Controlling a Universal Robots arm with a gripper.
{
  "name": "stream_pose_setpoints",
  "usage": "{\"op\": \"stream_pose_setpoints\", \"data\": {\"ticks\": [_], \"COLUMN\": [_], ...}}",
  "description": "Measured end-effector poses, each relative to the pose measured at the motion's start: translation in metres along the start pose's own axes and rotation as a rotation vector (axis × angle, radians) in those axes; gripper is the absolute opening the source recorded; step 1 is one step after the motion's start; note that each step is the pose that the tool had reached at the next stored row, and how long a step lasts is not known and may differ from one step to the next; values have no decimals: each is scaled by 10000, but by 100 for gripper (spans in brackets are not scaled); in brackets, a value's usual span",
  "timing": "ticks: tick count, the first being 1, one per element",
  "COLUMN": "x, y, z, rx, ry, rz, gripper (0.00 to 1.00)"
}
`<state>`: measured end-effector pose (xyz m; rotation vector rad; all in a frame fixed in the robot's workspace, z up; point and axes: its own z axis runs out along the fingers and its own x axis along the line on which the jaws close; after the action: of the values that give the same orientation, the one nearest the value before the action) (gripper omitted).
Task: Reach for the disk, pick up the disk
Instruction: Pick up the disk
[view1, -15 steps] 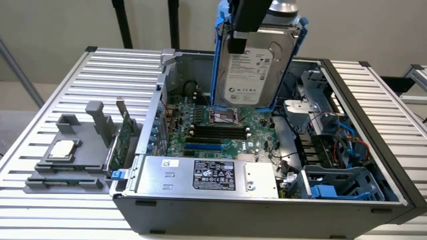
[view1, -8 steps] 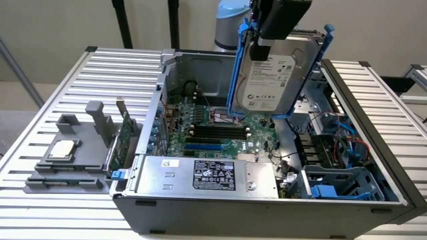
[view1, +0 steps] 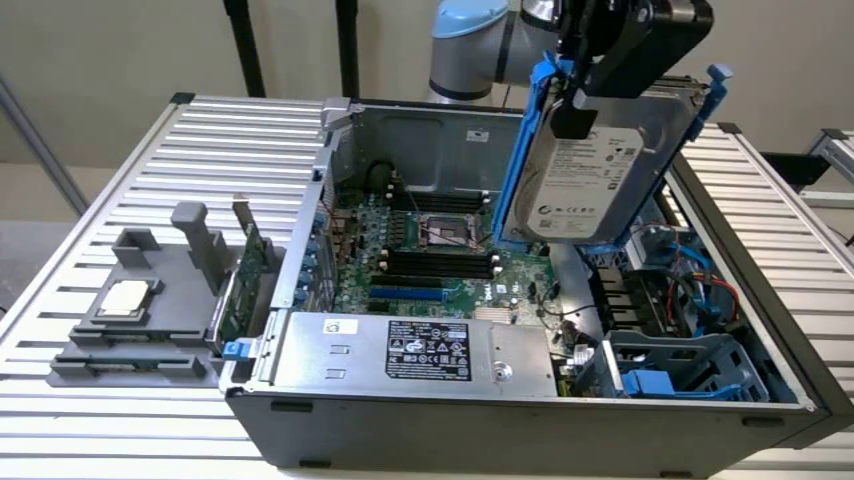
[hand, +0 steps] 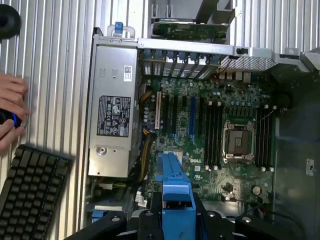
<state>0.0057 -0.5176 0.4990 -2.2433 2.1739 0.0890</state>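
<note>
The disk (view1: 587, 185) is a silver-grey hard drive with a white printed label and blue plastic rails. It hangs tilted in the air above the right half of the open computer case (view1: 534, 415). My gripper (view1: 578, 118) comes down from above and is shut on the disk's upper end. In the wrist view, the disk's blue rail (hand: 175, 192) sticks out between my black fingers (hand: 152, 220), with the motherboard (hand: 215, 130) far below it.
Inside the case are the motherboard (view1: 441, 250), a silver power supply with a black label (view1: 414, 350) and a blue drive cage (view1: 681, 365). A grey fixture holding a small square chip (view1: 127, 298) stands at the exterior view's left. A person's hand (hand: 10, 110) and a keyboard (hand: 30, 195) lie beside the case.
</note>
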Motion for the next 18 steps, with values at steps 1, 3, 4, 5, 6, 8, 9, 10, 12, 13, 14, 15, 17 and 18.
{"op": "stream_pose_setpoints", "data": {"ticks": [1, 3, 4, 5, 6, 8, 9, 10, 12, 13, 14, 15, 17, 18], "x": [24, 69, 92, 115, 137, 183, 206, 230, 277, 302, 330, 355, 410, 436], "y": [-38, -110, -147, -182, -218, -290, -325, -361, -426, -457, -487, -513, -563, -586], "z": [-2, -6, -8, -11, -13, -17, -19, -22, -26, -28, -30, -32, -37, -39], "rx": [-1, -4, -5, -7, -9, -10, -12, -13, -15, -16, -17, -19, -20, -21], "ry": [-1, -2, -1, -1, -1, -1, -2, -1, -1, -2, -1, -2, -2, -1], "rz": [0, 0, 1, 1, 0, 1, 1, 1, 1, 1, 1, 1, 1, 1], "gripper": [33, 33, 33, 33, 33, 33, 33, 33, 33, 33, 33, 33, 33, 33]}}
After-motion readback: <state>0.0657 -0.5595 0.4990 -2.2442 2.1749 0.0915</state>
